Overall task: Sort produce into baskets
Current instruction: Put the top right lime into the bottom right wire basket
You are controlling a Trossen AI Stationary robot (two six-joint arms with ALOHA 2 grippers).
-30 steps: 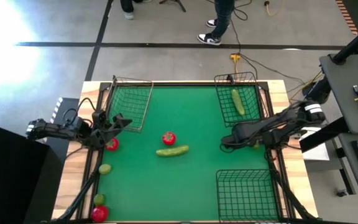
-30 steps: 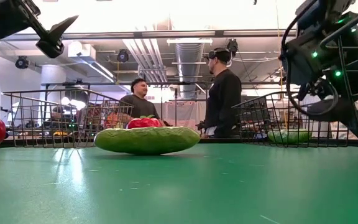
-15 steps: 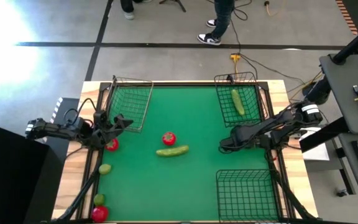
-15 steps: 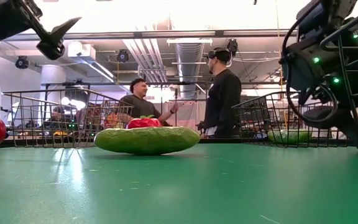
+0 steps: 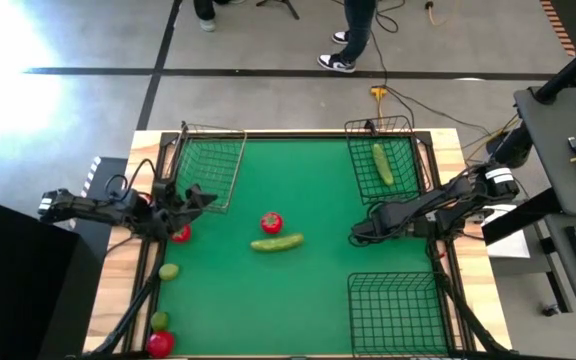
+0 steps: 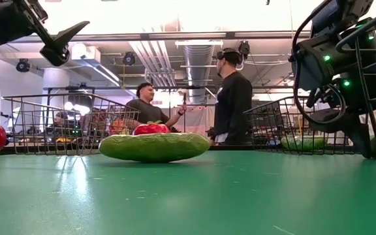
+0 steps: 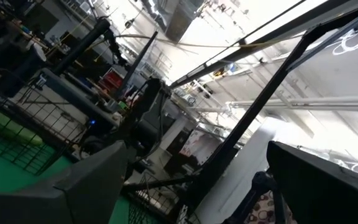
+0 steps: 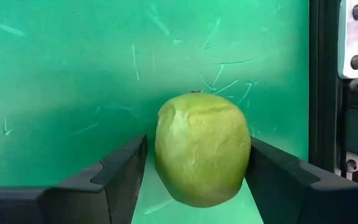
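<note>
Limes are the fruit at hand: one small round yellow-green lime (image 8: 202, 149) sits on the mat between the closing dark fingers of the right gripper (image 5: 358, 232), near the right edge of the green mat (image 5: 318, 290), between the two wire baskets on that side.

To do this step well, I judge the grip should hold firm without crushing, the lime should be lifted clear of the mesh walls, carried over an open top, and let go low inside, so it does not bounce out. Which basket is meant for limes I cannot tell; the far-right basket already holds a cucumber.

The left gripper (image 5: 200, 195) waits with its fingers spread above the left edge of the mat, beside the far-left basket.

Counted in the high view:
- Limes: three. One is between the right gripper's fingers, and two more, (image 5: 169, 271) and (image 5: 159, 320), lie along the left edge.
- Small red round tomatoes: three. One (image 5: 271, 222) is mid-mat, one (image 5: 180, 233) is under the left gripper, and one (image 5: 160, 343) is at the near-left corner.
- Long green cucumbers: two. One (image 5: 277, 242) is mid-mat, just beside the tomato; one (image 5: 382, 163) is in the far-right basket.
- Dark wire-mesh baskets: three, at far left (image 5: 208, 165), far right (image 5: 400, 170) and near right (image 5: 393, 310).
</note>
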